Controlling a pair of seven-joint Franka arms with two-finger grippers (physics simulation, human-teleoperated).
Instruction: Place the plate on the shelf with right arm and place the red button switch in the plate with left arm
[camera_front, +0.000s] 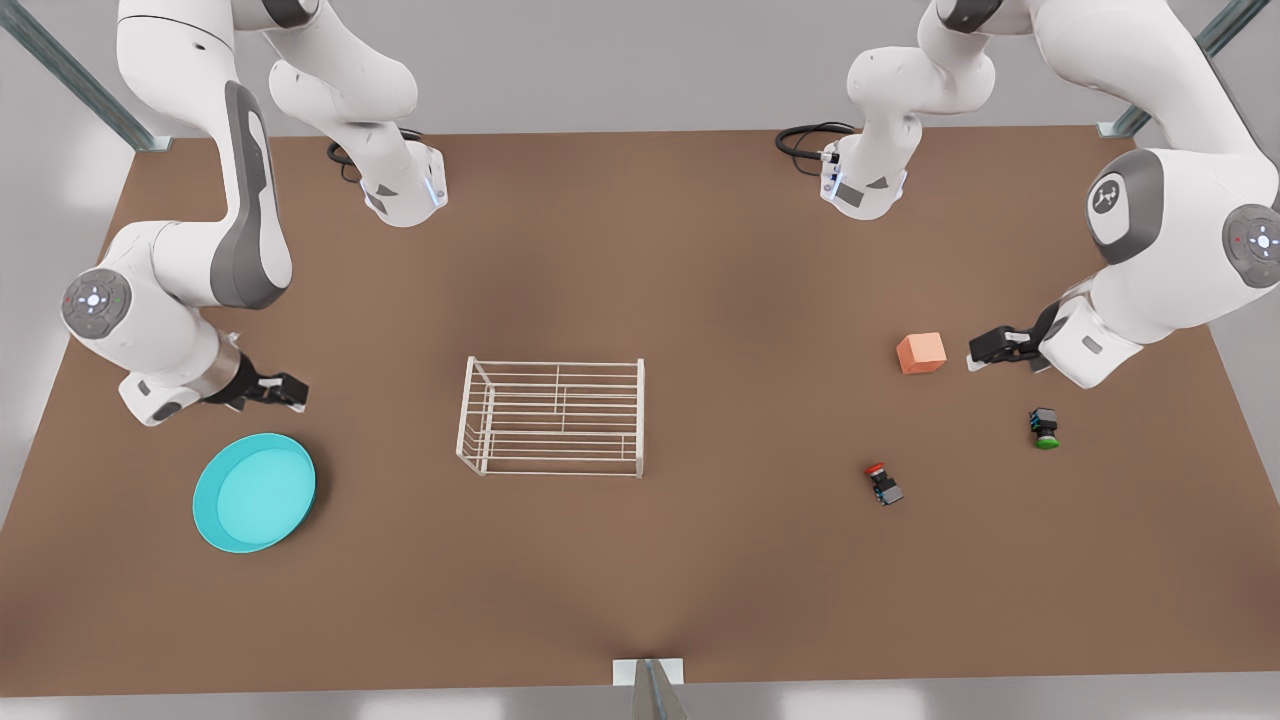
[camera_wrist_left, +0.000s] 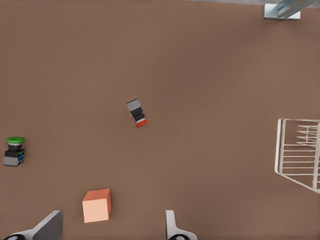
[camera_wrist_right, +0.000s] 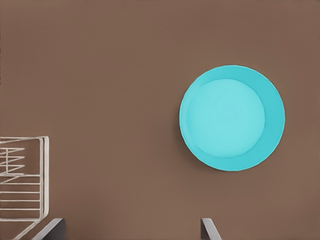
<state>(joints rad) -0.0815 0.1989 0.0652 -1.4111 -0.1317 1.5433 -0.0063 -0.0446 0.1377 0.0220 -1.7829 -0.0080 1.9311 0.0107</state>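
The turquoise plate (camera_front: 255, 492) (camera_wrist_right: 231, 118) lies flat on the table at the front view's left. Just behind it hovers my right gripper (camera_front: 290, 392) (camera_wrist_right: 130, 227), open and empty. The white wire shelf (camera_front: 555, 362) (camera_wrist_left: 298, 158) (camera_wrist_right: 44, 180) stands mid-table. The red button switch (camera_front: 882, 484) (camera_wrist_left: 137, 113) lies on its side toward the front view's right. My left gripper (camera_front: 975, 352) (camera_wrist_left: 114, 225) hangs open and empty next to the orange cube, farther back than the red switch.
An orange cube (camera_front: 921, 353) (camera_wrist_left: 96, 205) sits just beside the left gripper. A green-capped switch (camera_front: 1044, 428) (camera_wrist_left: 14, 151) lies on the far side of the red one from the shelf. Both arm bases stand at the table's back edge.
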